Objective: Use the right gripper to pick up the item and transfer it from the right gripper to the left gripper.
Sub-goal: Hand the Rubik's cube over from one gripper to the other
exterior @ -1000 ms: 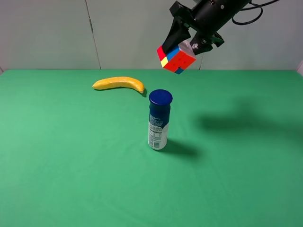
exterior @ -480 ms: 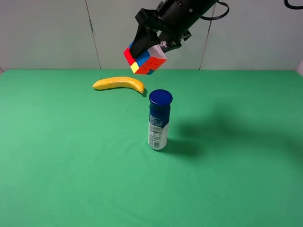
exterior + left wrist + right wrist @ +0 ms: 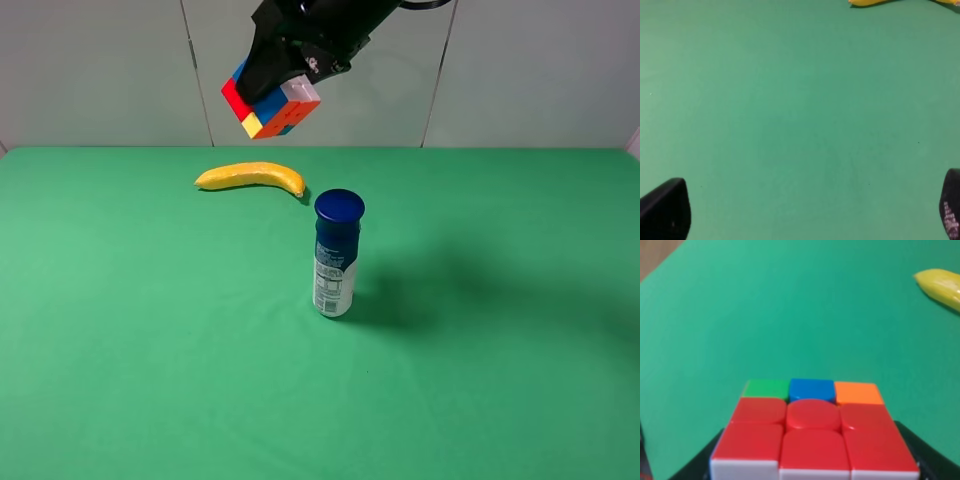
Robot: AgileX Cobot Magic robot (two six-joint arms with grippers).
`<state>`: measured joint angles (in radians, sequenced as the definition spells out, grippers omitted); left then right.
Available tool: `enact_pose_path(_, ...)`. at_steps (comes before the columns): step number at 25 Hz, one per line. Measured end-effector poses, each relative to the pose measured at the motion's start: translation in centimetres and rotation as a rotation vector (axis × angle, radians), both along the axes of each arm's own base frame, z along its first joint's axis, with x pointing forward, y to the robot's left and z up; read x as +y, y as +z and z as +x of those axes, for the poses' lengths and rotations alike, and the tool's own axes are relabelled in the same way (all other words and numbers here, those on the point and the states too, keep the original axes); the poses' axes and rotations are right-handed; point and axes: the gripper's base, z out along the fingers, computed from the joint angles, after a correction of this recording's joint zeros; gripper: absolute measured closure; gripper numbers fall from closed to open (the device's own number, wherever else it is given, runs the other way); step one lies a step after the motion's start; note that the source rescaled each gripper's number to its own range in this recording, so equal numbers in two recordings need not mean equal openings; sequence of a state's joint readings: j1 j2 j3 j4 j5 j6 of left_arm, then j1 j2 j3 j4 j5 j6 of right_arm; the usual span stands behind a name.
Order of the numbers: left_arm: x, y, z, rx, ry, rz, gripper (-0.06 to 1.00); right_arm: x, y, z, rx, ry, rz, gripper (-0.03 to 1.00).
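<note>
**Cube clamped in right pincer, held in the air over the far side of the worktop**

- Worktop (image 3: 150, 350): green cloth fills the exterior view, with a pale panelled wall behind it.
- Right arm (image 3: 330, 20): glossy black. It comes in from the top of the exterior view and reaches across the middle to the left of the bottle.
- Bottle (image 3: 336, 262): white body, printed label, blue cap. It stands upright near mid-worktop.
- Banana (image 3: 250, 176): yellow, lying flat on the far part of the worktop, behind and left of the bottle and apart from it. The right wrist view catches 1 end of it (image 3: 942, 286).
- Cube (image 3: 262, 108): 3x3, tilted, off the worktop and touching only the pincer. In the exterior view it sits higher than the banana and roughly over it, up and left of the bottle cap. Red, blue, yellow, orange and white show there. The right wrist view (image 3: 812, 435) shows a red face, with a green, blue and orange row along its far edge and white along its near edge.
- Right pincer (image 3: 285, 75): closed onto the cube, with 1 black finger on each of 2 opposite sides. The fingers are visible either side of the cube in the wrist view (image 3: 812, 462).
- Left pincer (image 3: 807, 212): spread wide. The 2 fingertips (image 3: 665, 210) sit at opposite edges of the wrist view with only bare green worktop between them, so it grips nothing. It is outside the exterior view.
</note>
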<state>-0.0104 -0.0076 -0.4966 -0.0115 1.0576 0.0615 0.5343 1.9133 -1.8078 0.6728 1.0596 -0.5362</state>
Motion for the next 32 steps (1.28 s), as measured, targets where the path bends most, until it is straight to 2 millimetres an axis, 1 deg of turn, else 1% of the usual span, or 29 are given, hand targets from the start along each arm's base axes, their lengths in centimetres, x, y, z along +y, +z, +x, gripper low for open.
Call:
enact_pose_path(8, 0.0, 0.0, 0.0, 0.000, 0.000, 0.000, -0.06, 0.9, 0.0, -0.8, -0.027, 0.071, -0.007, 0.91)
enact_pose_path(15, 0.0, 0.0, 0.0, -0.001, -0.003, 0.011, -0.06, 0.9, -0.1, -1.1, -0.002, 0.086, -0.010, 0.91)
enact_pose_path(22, -0.3, 0.0, 0.2, 0.002, -0.103, 0.093, -0.06, 1.2, 0.2, -1.4, 0.046, 0.079, 0.039, 0.91)
enact_pose_path(26, -0.3, 0.8, 1.8, 0.073, -0.172, 0.167, -0.06, 1.3, 0.3, -1.4, 0.064, 0.074, 0.055, 0.91)
enact_pose_path(29, -0.4, 1.6, 3.7, 0.115, -0.227, 0.222, -0.06, 1.3, 0.3, -1.4, 0.077, 0.062, 0.059, 0.91)
enact_pose_path(32, -0.5, 1.9, 5.8, 0.151, -0.271, 0.248, -0.06, 1.3, 0.3, -1.5, 0.083, 0.062, 0.059, 0.91)
